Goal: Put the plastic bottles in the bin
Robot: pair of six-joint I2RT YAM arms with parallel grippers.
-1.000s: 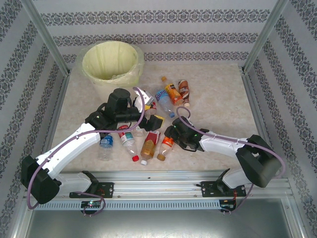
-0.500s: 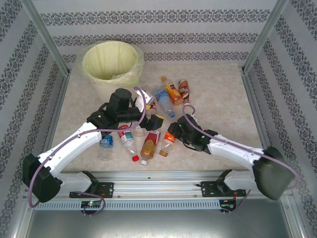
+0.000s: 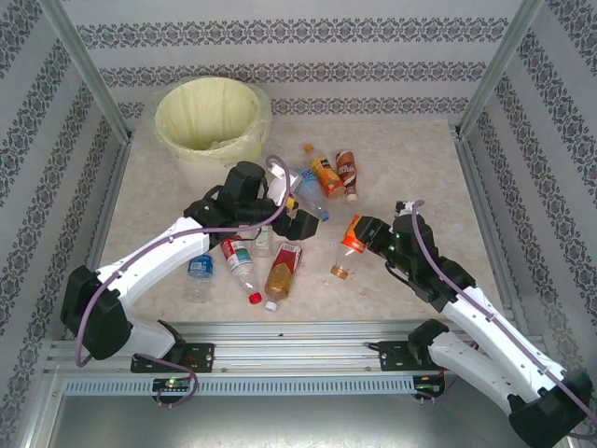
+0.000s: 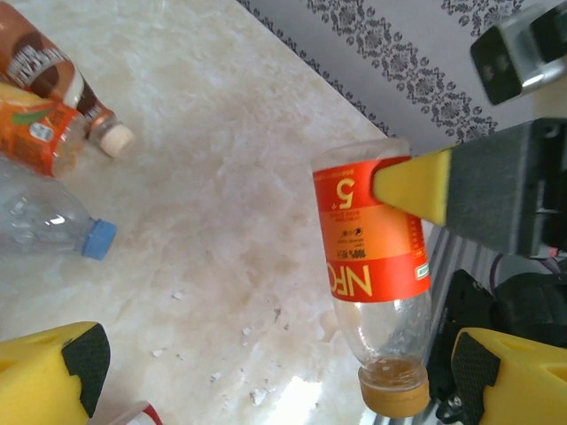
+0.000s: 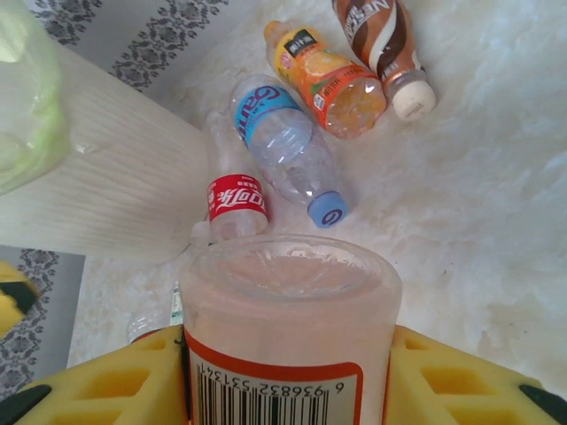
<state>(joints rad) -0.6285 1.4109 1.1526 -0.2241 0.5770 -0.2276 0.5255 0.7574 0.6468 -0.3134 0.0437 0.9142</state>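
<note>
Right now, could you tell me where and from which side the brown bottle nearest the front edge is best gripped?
Probably across its labelled middle, straight down from above. The brown bottle lies flat, white cap toward the front, so both long sides are reachable, and a gap separates it from the red-capped bottle beside it.
</note>
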